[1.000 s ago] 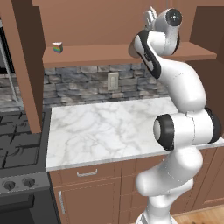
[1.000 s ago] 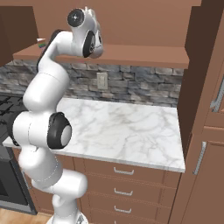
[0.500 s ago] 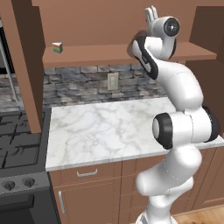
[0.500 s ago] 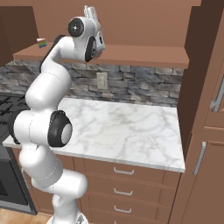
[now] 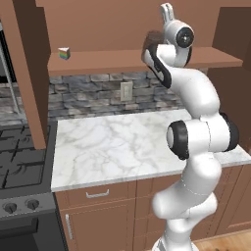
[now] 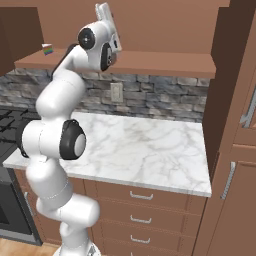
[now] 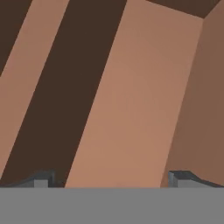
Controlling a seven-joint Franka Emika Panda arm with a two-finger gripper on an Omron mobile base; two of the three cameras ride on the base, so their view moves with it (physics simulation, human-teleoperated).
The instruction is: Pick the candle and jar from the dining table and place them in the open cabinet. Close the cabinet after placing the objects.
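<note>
left base view: the white arm rises from the lower right and folds upward, its gripper (image 5: 167, 11) raised near the top edge, fingers pointing up in front of the brown back wall of the open cabinet (image 5: 98, 29). the cabinet's wooden shelf (image 5: 112, 60) runs across the frame above a grey stone backsplash (image 5: 93, 95) with a wall outlet (image 5: 126, 91). a small rainbow-striped wedge (image 5: 64, 53) sits on the shelf, far to the left, well apart from the gripper. below lies a white, grey-veined marble counter (image 5: 112, 147) over brown drawers (image 5: 98, 195); a dark stove (image 5: 19, 166) adjoins it on the left. an open cabinet door (image 5: 30, 73) hangs edge-on at the left.

right base view: the arm rises from the lower left; the gripper (image 6: 105, 14) points upward above the shelf (image 6: 150, 62), empty. the striped wedge (image 6: 48, 50) rests at the shelf's left end. the counter (image 6: 145, 150) carries nothing near the arm. tall brown doors with silver bar handles (image 6: 229, 180) stand at the right.

hand view: two dark fingertips (image 7: 41, 178) stand wide apart at the bottom, nothing between them, so the gripper is open. beyond them are slanted brown and dark-brown wooden panels of the cabinet interior (image 7: 131, 96).

the candle, the jar and the dining table cannot be located from these frames.
</note>
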